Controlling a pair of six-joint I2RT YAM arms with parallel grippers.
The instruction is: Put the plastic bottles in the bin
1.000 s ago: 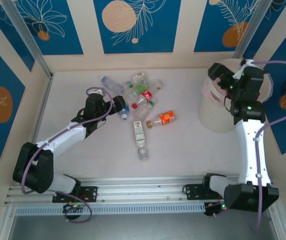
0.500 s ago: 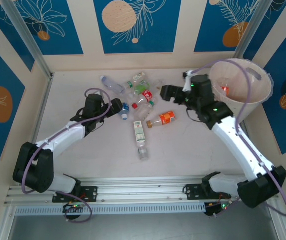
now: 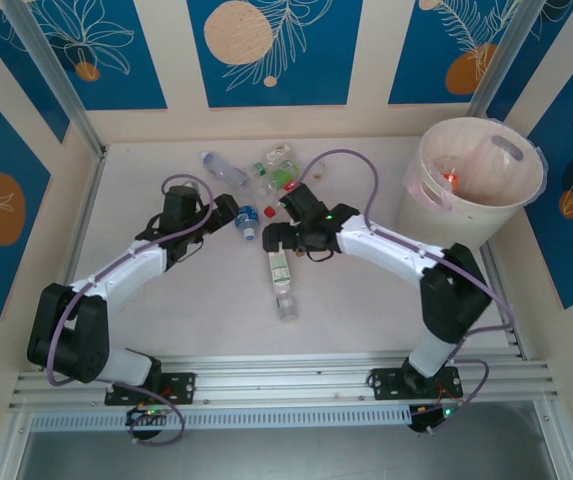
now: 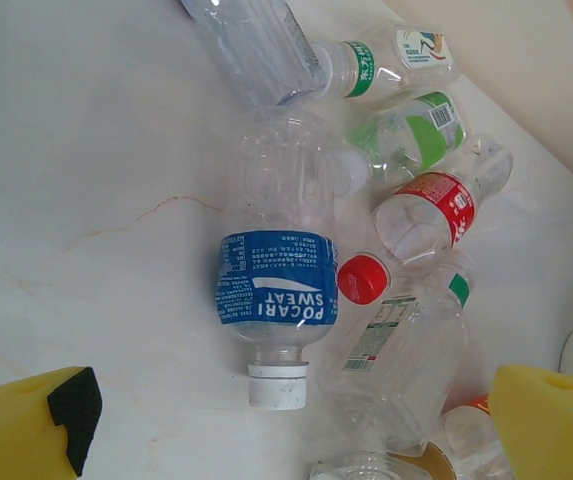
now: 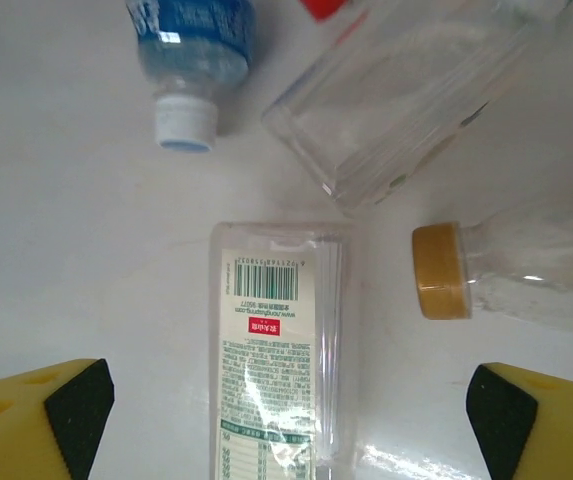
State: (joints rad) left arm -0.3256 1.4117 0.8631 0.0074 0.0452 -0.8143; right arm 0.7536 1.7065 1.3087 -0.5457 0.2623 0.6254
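1. Left hand (image 3: 231,213) hangs low over the tabletop (image 3: 356,310), fingers spread wide and holding nothing. The blue-labelled bottle (image 4: 276,290) lies just ahead of it, white cap pointing back at the hand, roughly midway between the two fingers.
2. A red-capped bottle (image 4: 396,340) lies just beside that one on the hand's right-finger side. That finger has little room there, so any advance should be slow and aimed at the label band.
3. Right hand (image 5: 286,420) is also spread and empty. It hovers over the white-labelled bottle (image 5: 276,340), which lies lengthwise beneath it with a clear gap to each finger.
4. Grasping this bottle looks like the step in hand. It would go best with a straight descent, keeping the bottle centred, then closing across its narrow width at the label. The thin plastic will probably give, so squeeze steadily rather than snapping shut.
5. A gold-capped bottle (image 5: 441,270) lies near the right-side finger, apart from the target, and that finger should drop into the gap between them. A flat clear bottle (image 5: 396,110) lies ahead of the hand.
6. Well off to the hand's right stands the bin (image 3: 441,235). The bottle must be lifted above its rim before release.
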